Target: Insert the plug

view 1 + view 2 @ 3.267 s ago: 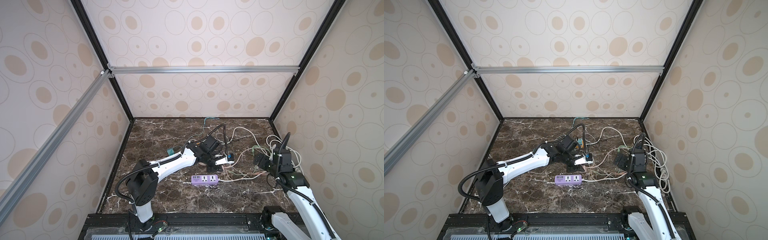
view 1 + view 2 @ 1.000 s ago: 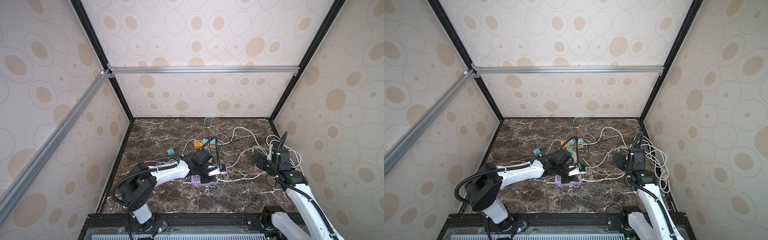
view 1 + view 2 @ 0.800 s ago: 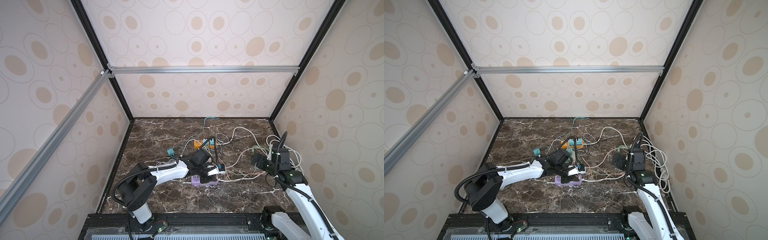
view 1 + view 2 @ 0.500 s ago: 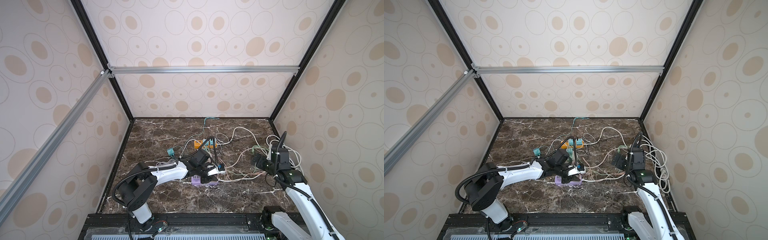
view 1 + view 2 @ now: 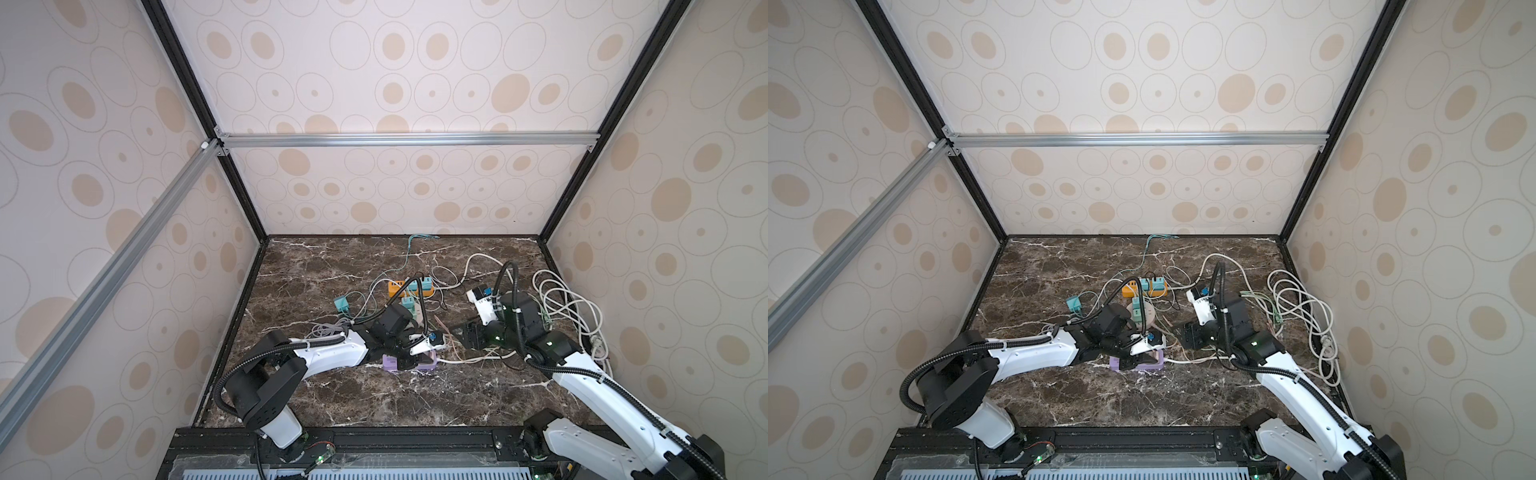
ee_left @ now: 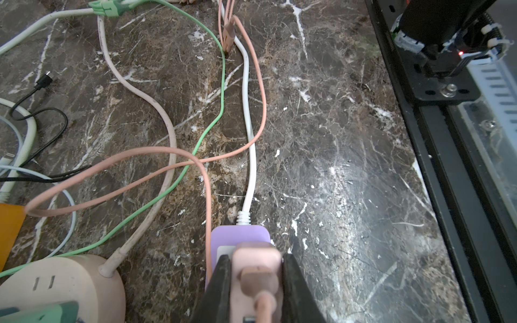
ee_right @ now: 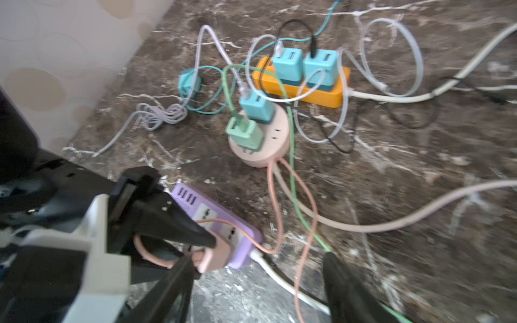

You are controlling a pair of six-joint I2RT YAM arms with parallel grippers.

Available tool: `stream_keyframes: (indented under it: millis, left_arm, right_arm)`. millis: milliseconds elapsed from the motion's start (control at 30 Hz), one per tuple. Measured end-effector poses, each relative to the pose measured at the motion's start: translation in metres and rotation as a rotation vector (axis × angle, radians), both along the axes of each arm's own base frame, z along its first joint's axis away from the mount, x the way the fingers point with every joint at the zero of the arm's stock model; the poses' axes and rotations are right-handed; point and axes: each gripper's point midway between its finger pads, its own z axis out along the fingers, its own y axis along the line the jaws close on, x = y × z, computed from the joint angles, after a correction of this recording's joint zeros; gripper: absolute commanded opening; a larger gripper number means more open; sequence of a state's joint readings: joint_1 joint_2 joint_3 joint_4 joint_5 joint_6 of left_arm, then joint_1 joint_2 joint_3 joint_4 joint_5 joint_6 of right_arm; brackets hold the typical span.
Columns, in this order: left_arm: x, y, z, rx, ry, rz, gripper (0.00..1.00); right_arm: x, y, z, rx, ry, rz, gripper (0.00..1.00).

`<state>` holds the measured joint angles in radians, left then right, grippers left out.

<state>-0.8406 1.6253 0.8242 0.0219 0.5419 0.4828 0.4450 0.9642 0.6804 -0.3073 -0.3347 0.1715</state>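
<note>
My left tool (image 6: 256, 270) is closed narrow on the pink plug (image 6: 258, 282), with one black finger on each side of its body. The plug's pink cord (image 6: 208, 195) loops away over the tabletop (image 6: 335, 139). The plug sits on top of the purple power strip (image 7: 215, 215), at the end where the white cable (image 6: 249, 139) leaves it. I cannot tell whether the prongs are fully in.

In both top views the purple power strip (image 5: 428, 365) lies in the lower middle of the frame, mostly hidden under my left tool. My right tool (image 7: 257, 258) stands wide and grips nothing. In a top view the right tool (image 5: 1190, 336) is just right of the strip.

Higher in the frame lie a round pink socket (image 7: 275, 134) carrying a green plug (image 7: 244, 132) and a teal charger (image 7: 257, 106). Beyond it is an orange strip (image 7: 307, 91) with two teal chargers (image 7: 288, 67).
</note>
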Motion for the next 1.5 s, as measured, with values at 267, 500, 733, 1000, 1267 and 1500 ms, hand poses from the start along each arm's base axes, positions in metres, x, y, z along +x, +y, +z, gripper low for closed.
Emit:
stream_keyframes:
  millis: [267,500,733,1000,1267,1500]
  left_arm:
    - [0.002,0.001,0.001,-0.011,0.013,-0.007,0.00]
    - [0.003,-0.001,0.001,0.004,0.036,-0.030,0.00]
    - [0.004,0.000,-0.001,0.003,0.051,-0.039,0.00]
    - [0.006,-0.001,-0.007,0.005,0.066,-0.039,0.00]
    - [0.007,-0.003,-0.006,0.019,0.073,-0.039,0.24]
    - [0.022,0.017,-0.019,0.198,0.041,0.036,0.90]
  right_arm:
    - [-0.016,0.026,-0.046,0.100,0.170,0.091,0.30]
    - [-0.024,0.054,-0.053,0.169,0.257,0.135,0.29]
    - [-0.022,0.064,-0.060,0.175,0.257,0.143,0.21]
    - [-0.021,0.057,-0.081,0.124,0.286,0.099,0.18]
    - [-0.020,0.053,-0.081,0.110,0.278,0.083,0.21]
    - [-0.019,0.039,-0.079,0.044,0.248,0.011,0.36]
